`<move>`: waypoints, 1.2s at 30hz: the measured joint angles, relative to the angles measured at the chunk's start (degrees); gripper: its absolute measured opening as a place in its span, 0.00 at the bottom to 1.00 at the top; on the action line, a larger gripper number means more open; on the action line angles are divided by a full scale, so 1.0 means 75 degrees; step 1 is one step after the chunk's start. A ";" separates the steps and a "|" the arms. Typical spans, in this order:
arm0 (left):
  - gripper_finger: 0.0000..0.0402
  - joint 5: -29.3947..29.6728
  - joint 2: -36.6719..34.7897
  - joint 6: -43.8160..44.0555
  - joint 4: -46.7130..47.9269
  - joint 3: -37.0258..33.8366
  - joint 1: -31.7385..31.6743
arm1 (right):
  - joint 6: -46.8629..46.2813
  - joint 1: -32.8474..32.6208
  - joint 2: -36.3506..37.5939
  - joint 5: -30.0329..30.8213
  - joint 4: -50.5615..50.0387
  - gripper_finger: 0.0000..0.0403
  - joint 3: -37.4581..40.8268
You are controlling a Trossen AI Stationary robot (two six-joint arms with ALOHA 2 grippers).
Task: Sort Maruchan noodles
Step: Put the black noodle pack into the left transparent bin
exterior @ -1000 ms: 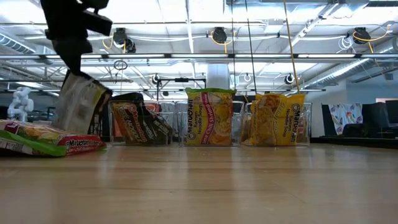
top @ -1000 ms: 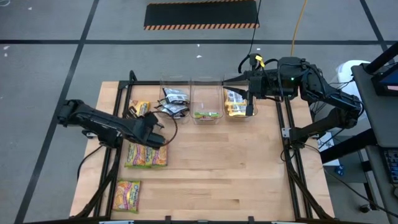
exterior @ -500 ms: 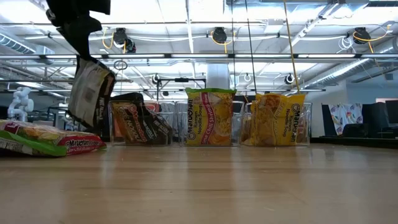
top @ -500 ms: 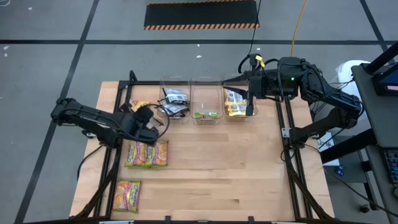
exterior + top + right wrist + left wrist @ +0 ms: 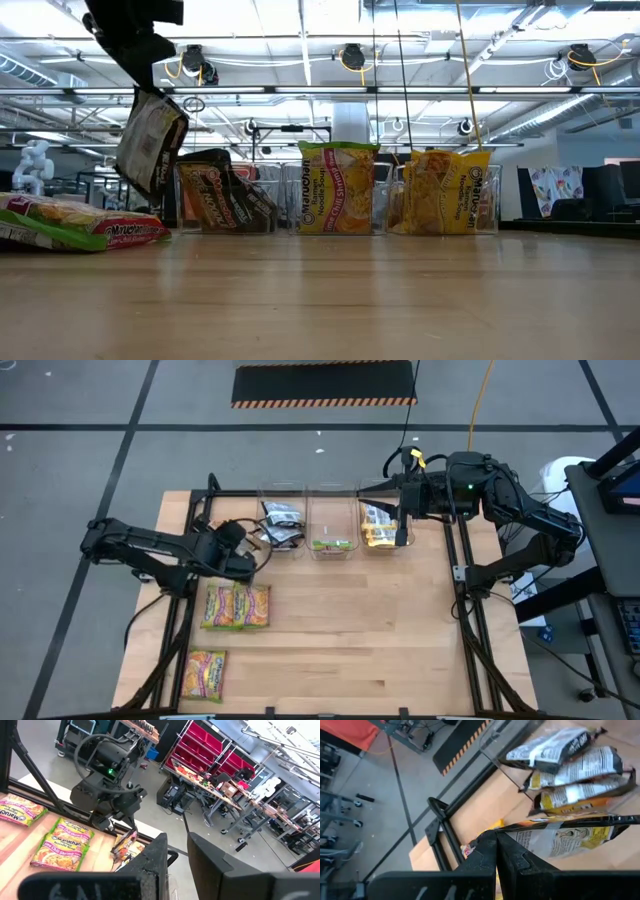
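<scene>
left end effector (image 5: pixel 243 563) clamped on crinkly black packet (image 5: pixel 150 143)

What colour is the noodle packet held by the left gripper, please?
Black with orange-red, its back whitish; the packet shows best in the left wrist view.

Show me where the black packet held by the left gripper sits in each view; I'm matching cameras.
Low: packet hangs upper left.
Left wrist: centre right, past the fingers.
Right wrist: lower middle.
High: mostly hidden under left gripper.
Landmark: green packets; none clear in left wrist.
</scene>
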State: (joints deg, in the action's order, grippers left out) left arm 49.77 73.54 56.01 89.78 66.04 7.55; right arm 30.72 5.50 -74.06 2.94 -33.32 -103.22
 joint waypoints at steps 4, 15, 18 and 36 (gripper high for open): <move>0.00 0.0378 -0.0117 -0.0045 0.0020 0.0003 -0.0240 | 0.0000 0.0000 0.0000 0.0001 -0.0025 0.17 0.0000; 0.00 0.1197 -0.0366 -0.0738 0.0011 0.0798 -0.1025 | -0.0001 0.0001 0.0000 0.0003 -0.0370 0.17 0.0000; 0.00 0.1505 -0.0387 -0.1234 -0.0055 0.1319 -0.1279 | 0.0000 0.0003 0.0000 0.0006 -0.0435 0.17 0.0000; 0.00 0.0334 -0.0107 -0.7289 -0.5507 0.2188 -0.3302 | 0.0052 0.0006 0.0000 0.0009 -0.0450 0.17 0.0000</move>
State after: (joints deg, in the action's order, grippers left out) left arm 52.28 72.73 1.34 48.48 82.45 -17.22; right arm 31.11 5.54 -74.06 3.01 -36.70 -103.22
